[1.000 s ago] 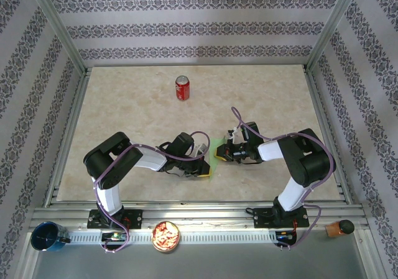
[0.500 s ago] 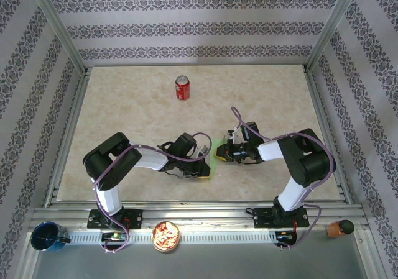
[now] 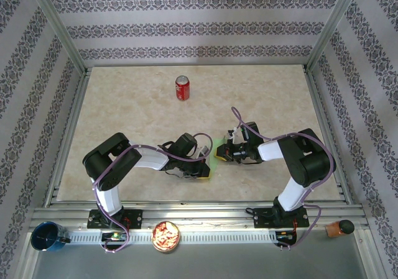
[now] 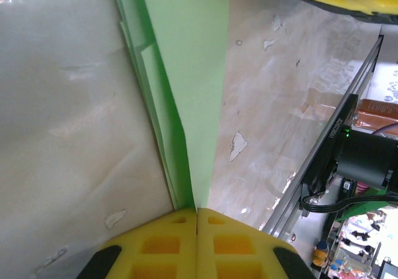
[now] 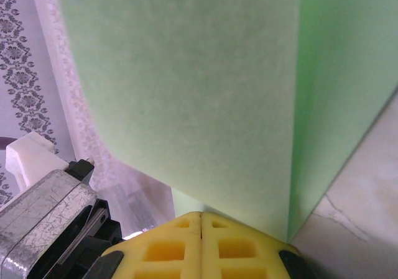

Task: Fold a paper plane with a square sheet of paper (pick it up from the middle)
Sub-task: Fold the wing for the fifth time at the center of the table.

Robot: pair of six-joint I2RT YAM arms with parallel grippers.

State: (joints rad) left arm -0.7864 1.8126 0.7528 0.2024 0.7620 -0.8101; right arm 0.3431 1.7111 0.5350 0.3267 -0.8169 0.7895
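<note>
On the near side of the red can (image 3: 182,87), left claw (image 4: 197,212) and right claw (image 5: 201,215) — both clamped — pinch 1 folded green paper (image 4: 193,74).

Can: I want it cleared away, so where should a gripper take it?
Probably across the side wall of the can, about mid-height, coming in level from the near side: it stands upright, with nothing close beside it.
</note>
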